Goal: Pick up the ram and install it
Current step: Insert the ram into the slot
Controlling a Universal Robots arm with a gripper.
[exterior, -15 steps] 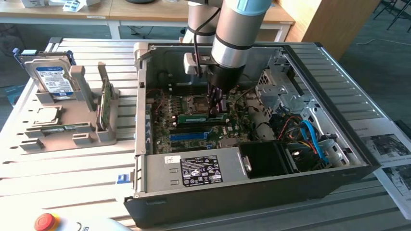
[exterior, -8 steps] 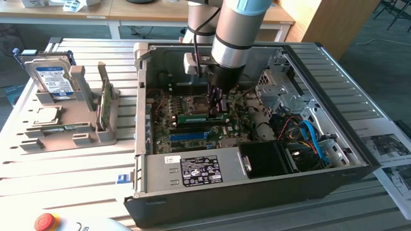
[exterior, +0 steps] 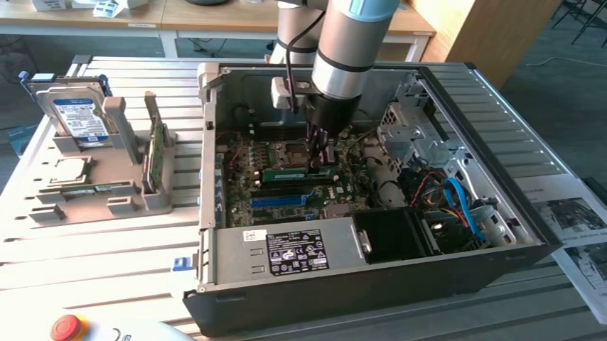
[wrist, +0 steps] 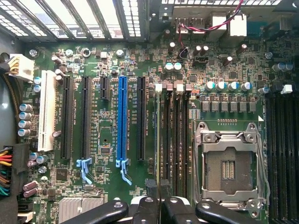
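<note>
One ram (exterior: 284, 173) stick is clamped on edge between the closed fingers of the gripper (exterior: 319, 153). It sits low over the memory slots (wrist: 177, 140) on the motherboard (exterior: 242, 181), just beside the empty CPU socket (wrist: 229, 163); seated or not, can't tell. All of it is inside the open computer case (exterior: 379, 291), and the arm (exterior: 342, 42) comes straight down. Well apart, on the exterior view's left, a grey holder (exterior: 47, 213) carries a second ram stick (exterior: 95, 190) standing on edge, a silver processor (exterior: 62, 170) and an upright hard drive (exterior: 76, 117).
</note>
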